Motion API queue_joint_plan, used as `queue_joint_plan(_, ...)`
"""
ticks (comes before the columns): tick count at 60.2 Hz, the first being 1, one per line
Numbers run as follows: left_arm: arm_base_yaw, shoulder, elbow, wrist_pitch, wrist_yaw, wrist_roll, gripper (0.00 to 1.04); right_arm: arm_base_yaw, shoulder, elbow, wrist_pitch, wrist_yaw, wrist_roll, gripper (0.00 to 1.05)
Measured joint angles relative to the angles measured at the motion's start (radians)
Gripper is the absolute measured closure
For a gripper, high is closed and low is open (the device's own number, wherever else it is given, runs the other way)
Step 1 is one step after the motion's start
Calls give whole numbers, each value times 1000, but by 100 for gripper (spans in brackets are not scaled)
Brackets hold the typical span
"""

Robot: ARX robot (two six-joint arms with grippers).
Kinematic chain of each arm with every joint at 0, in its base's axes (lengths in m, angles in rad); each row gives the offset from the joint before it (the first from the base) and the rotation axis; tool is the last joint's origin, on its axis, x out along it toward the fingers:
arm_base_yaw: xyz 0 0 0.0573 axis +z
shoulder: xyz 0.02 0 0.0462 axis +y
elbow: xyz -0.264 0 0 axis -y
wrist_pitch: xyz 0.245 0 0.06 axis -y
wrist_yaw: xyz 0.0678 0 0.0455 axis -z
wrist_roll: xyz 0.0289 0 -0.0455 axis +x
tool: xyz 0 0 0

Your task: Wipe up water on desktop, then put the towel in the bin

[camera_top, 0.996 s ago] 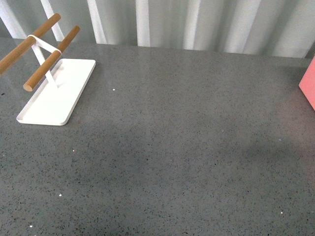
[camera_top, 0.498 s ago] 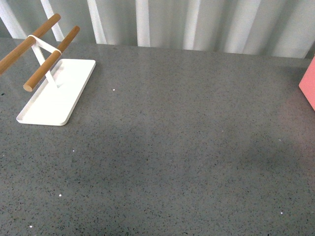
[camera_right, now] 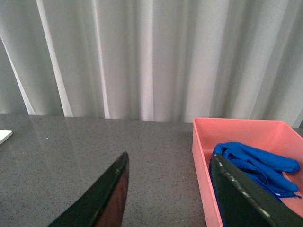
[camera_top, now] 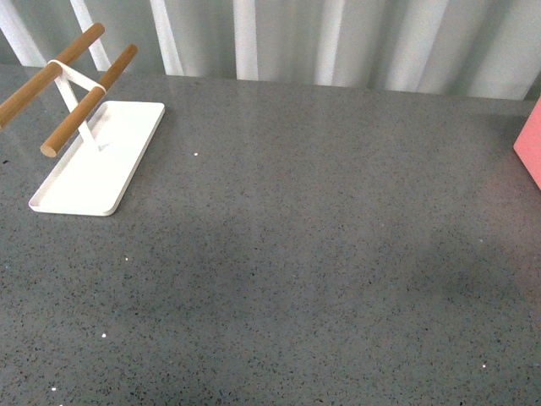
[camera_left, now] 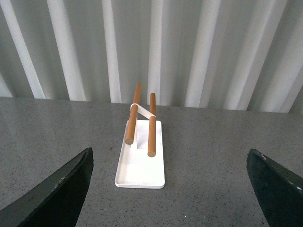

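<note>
Both of my grippers hang empty above the desktop (camera_top: 321, 254) with the left one's dark fingers spread wide and the right one's about half open and still opening: my right gripper (camera_right: 173, 194) faces the salmon-pink bin (camera_right: 203, 142), where the blue towel (camera_right: 258, 165) lies crumpled inside against the near wall, and my left gripper (camera_left: 170, 189) faces the white tray (camera_left: 140, 165) with its two wooden rods (camera_left: 151, 124). From the front view neither arm shows; the tray sits at the far left and only a corner of the bin at the right edge, well apart.
</note>
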Motion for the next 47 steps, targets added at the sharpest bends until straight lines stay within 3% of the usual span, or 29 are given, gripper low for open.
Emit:
queue_joint_plan(8,0,0,0,0,0,0,7,0,0,0,0,0,0,15)
queue_joint_plan(12,0,0,0,0,0,0,7,0,0,0,0,0,0,6)
queue_joint_plan(47,0,0,0,0,0,0,7,0,0,0,0,0,1,7)
